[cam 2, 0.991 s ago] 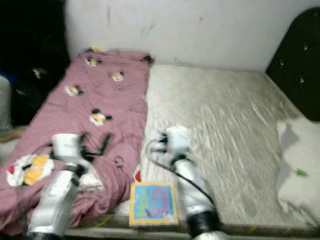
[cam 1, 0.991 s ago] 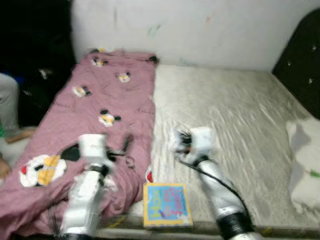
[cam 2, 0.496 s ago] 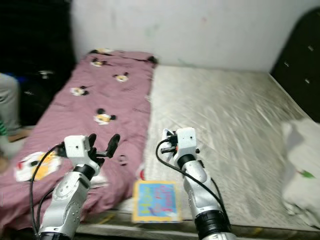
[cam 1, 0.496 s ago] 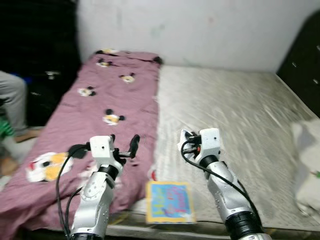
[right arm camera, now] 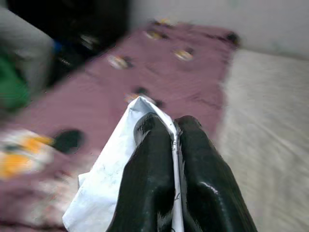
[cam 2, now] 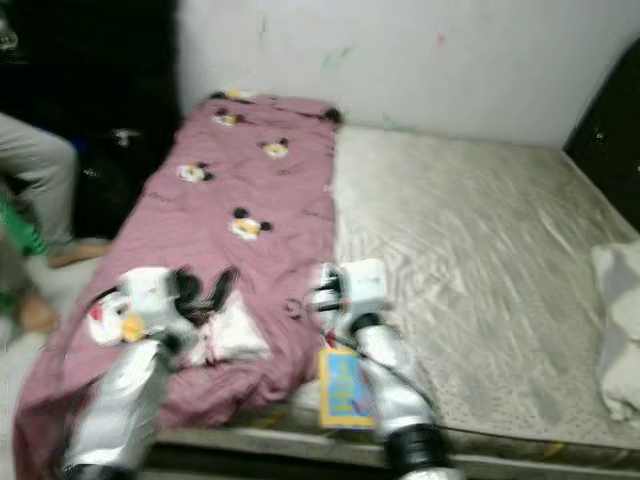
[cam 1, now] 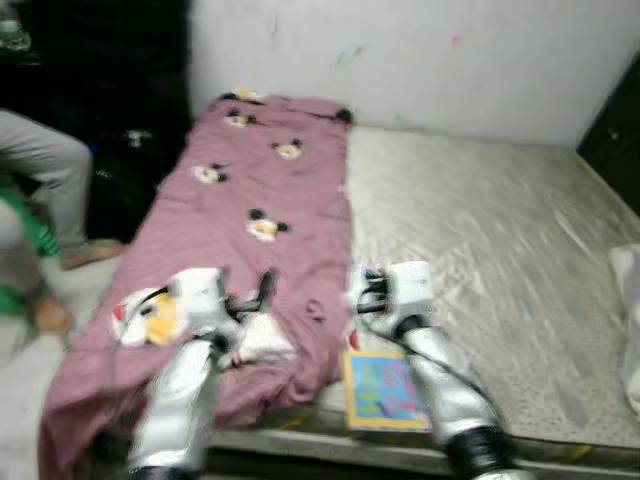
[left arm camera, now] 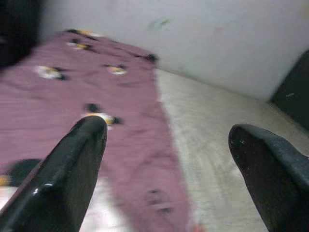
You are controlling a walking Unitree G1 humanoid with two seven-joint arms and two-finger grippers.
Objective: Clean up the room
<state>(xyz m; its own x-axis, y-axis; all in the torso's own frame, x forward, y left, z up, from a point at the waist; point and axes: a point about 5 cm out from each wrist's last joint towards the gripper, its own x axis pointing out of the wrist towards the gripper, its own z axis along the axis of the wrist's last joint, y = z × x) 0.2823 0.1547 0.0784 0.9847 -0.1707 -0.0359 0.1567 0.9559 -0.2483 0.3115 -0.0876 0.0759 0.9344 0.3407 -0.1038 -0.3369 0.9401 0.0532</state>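
White sheet (right arm camera: 104, 188) as before, pinched in right hand (right arm camera: 175, 130).

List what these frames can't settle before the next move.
- Book cover: bright colours, but motion blur in both eye views makes the print unreadable.
- White sheet in the right gripper: cut off by the wrist view's edge, so its full extent and kind are unclear.
- Person: cut by the eye views' left edge.
- Pillow: cut by the right edge.
- Left gripper: open, holding nothing.
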